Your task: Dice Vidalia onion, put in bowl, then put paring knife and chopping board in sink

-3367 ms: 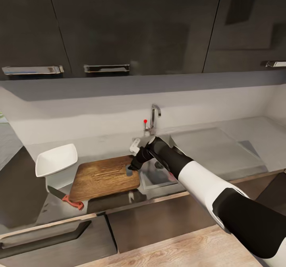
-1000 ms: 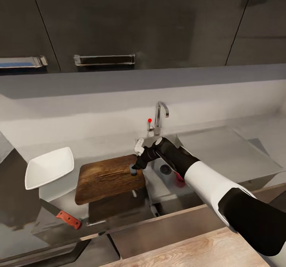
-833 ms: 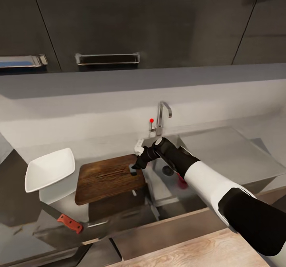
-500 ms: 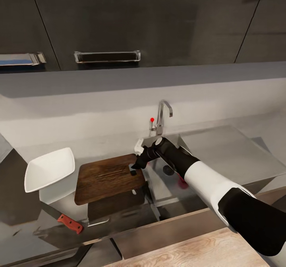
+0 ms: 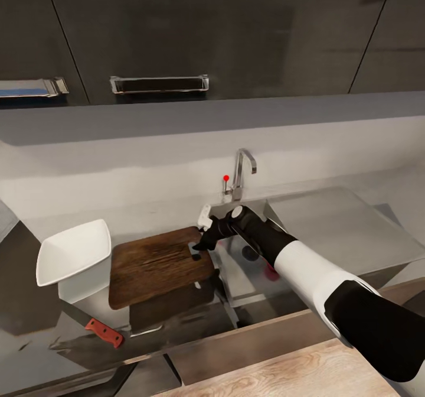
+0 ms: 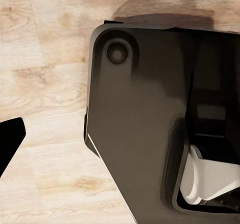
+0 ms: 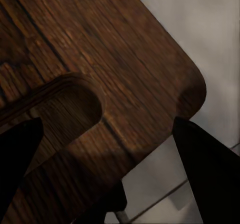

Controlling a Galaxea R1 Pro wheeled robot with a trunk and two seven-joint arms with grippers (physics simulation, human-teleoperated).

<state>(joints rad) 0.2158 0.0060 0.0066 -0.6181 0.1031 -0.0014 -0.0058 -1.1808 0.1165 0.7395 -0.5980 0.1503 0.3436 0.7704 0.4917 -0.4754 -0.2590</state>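
We hold our right gripper (image 5: 196, 249) over the board's (image 5: 156, 264) sink-side corner, fingers spread wide; next we close it on that corner

From up at the robot's head, one camera looks forward and down at the countertop (image 5: 360, 220), far enough back to take in the wall cabinets above and, left of the sink (image 5: 251, 267), the whole chopping board (image 5: 156, 264). The right wrist camera sits very close over that same chopping board (image 7: 100, 84), looking down on its rounded corner at the end nearest the sink, so board and grey surface are common to both views. The left wrist camera faces down at pale wooden floor (image 6: 45, 84), close against the robot's own dark body (image 6: 145, 134).
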